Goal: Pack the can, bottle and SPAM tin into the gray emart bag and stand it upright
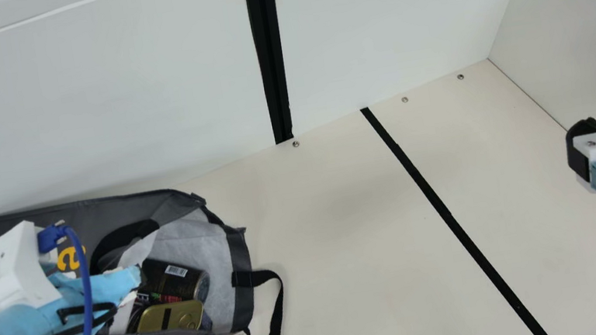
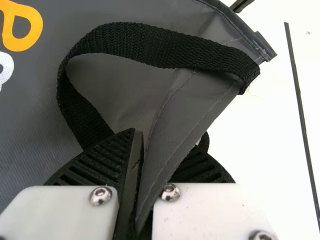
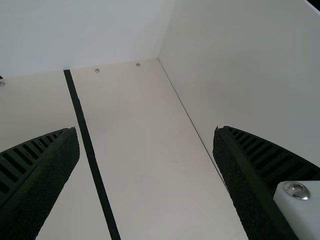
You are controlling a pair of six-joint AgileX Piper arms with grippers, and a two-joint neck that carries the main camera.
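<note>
Left tool (image 1: 127, 279) pinched together, right tool (image 1: 578, 152) spread wide.

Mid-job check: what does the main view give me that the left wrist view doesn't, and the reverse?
Main view over left wrist view: the can and SPAM tin, lying in the open mouth of the gray bag, plus the right pincer, off at the right.

Left wrist view over main view: a fold of the bag's fabric running between the fingers of the left pincer.

Both: the bag, its orange print, a black handle and the table's black strip.
</note>
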